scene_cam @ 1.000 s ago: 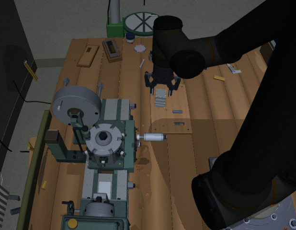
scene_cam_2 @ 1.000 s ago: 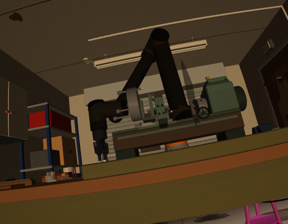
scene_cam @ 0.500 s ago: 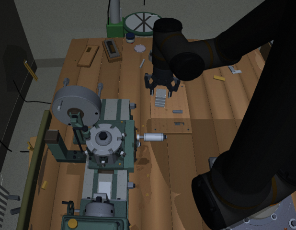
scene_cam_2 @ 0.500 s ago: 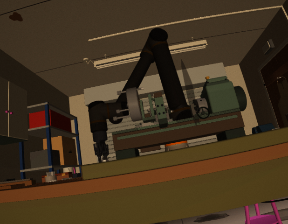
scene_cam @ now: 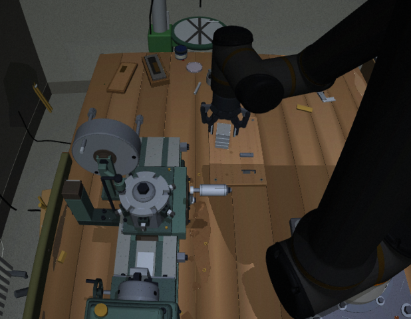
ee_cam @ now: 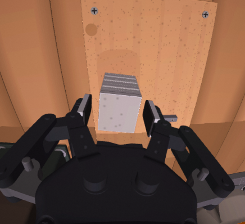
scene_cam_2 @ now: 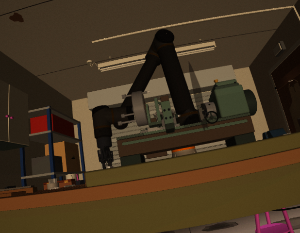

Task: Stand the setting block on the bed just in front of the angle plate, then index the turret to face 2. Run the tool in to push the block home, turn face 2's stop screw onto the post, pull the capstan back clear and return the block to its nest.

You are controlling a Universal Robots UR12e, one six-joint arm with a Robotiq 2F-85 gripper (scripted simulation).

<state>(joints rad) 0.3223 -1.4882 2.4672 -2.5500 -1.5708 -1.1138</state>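
Note:
The grey setting block point(ee_cam: 119, 106) stands upright on the cork nest board point(ee_cam: 149, 60), to the right of the lathe, and my gripper point(ee_cam: 118, 113) hangs open around it with a finger on either side. From the side camera the block point(scene_cam: 223, 135) shows its ribbed face just below the gripper point(scene_cam: 223, 127). The turret point(scene_cam: 144, 194) sits on its green slide on the lathe bed, its capstan handle point(scene_cam: 212, 190) sticking out to the right. The small grey angle plate stands on the bed by the chuck. From the second side camera the gripper point(scene_cam_2: 105, 160) is low behind the bench edge.
The lathe, with its grey faceplate point(scene_cam: 104, 144) and headstock point(scene_cam: 133, 305), fills the left half of the bench. My dark arm point(scene_cam: 353, 171) covers the right side. Small trays point(scene_cam: 156, 68), a jar point(scene_cam: 180, 52) and loose bits lie at the far end.

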